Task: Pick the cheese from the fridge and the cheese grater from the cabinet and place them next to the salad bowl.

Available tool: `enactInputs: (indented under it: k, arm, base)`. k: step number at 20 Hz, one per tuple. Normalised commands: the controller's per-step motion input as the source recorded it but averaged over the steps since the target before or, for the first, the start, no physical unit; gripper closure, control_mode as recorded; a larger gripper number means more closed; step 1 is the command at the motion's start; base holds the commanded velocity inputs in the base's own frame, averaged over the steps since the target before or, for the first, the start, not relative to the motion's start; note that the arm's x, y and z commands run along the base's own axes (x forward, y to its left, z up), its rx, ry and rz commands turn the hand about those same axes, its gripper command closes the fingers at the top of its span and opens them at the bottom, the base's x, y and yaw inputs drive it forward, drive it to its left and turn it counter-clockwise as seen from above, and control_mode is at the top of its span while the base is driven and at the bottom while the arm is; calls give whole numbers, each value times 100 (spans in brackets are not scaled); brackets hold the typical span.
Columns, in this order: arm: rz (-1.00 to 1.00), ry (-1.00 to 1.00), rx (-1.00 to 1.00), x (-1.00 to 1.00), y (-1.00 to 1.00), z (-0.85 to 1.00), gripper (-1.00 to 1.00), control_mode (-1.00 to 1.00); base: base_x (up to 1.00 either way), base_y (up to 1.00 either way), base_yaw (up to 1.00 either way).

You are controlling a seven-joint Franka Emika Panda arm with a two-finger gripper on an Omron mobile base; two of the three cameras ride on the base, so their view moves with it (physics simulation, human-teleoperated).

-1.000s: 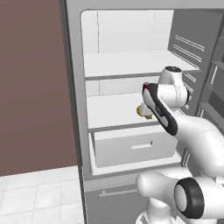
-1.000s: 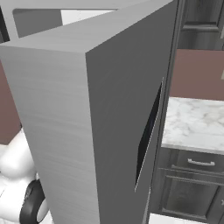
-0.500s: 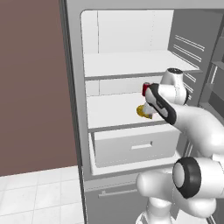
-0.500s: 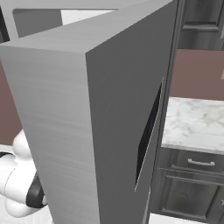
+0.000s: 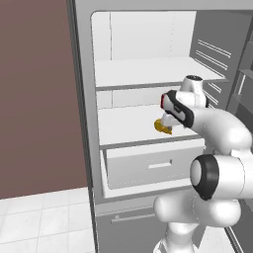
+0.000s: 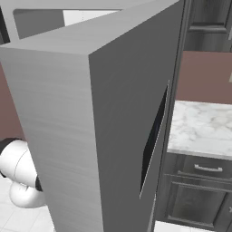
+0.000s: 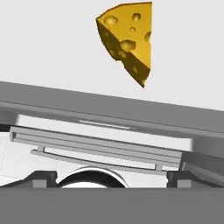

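— Gripper (image 7: 112, 177) condition at inspection?

— Jaws stood spread wide with nothing between them; both dark fingertips (image 7: 41, 177) sat far apart at 6 o'clock of the hand view.

— Location of the cheese (image 7: 129, 41)?

— It lay on a white shelf (image 5: 128, 128) inside the open fridge (image 5: 84, 148), at 12 o'clock from the fingertips and clear of them. From the left base view the wedge showed just below the hand at its 7 o'clock; contact appeared unlikely, though the arm partly hid it.

— Below that shelf?

— One white drawer (image 5: 148, 165), closed.
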Motion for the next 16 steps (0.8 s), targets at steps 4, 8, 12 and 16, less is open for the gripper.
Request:
enactInputs:
  k: [4, 8, 12, 16]
  arm:
    - [0, -7, 0, 19, 0, -41, -100, -100]
    - [0, -12, 0, 27, 0, -31, -100, -100]
    - [0, -10, 0, 28, 0, -13, -100, -100]
    - [0, -1, 0, 15, 0, 0, -100, -100]
  base:
    - [0, 0, 0]
    - [0, 0, 0]
    - [0, 0, 0]
    - [0, 0, 0]
